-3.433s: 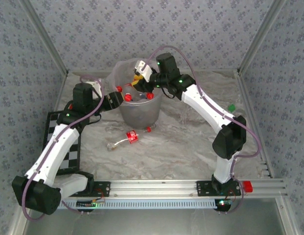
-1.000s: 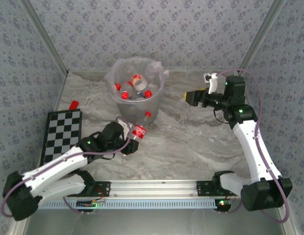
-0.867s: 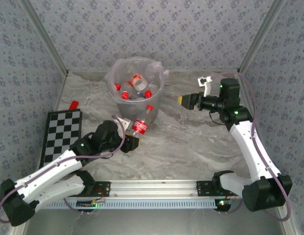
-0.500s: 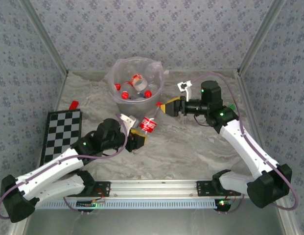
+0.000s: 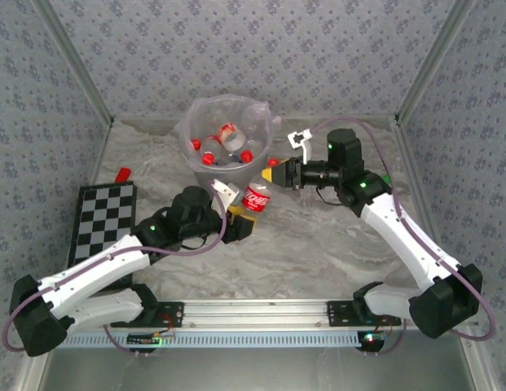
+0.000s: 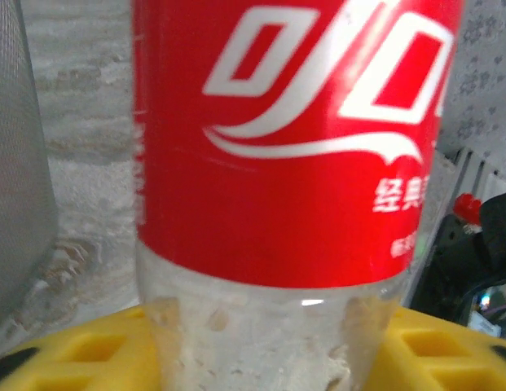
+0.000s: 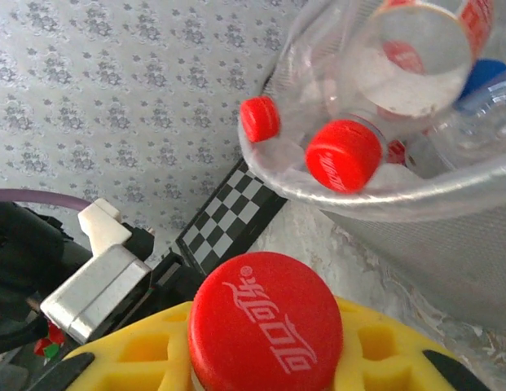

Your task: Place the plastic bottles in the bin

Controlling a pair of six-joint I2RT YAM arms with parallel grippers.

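Observation:
A clear plastic bottle with a red label hangs tilted just in front of the bin, held at both ends. My left gripper has its yellow pads against both sides of the bottle's base, with no gap visible. My right gripper is shut on the bottle's red cap. The red label is close up in the left wrist view. The translucent bin's rim is right beside the cap, and several bottles with red caps lie inside.
A checkerboard mat lies at the left, with a small red object beyond it. A green cap peeks out behind the right arm. The metal rail runs along the near edge. Patterned walls close three sides.
My left arm has lifted the bottle off the table, up and right toward the bin. My right arm has swung left from the far right and shut on the cap.

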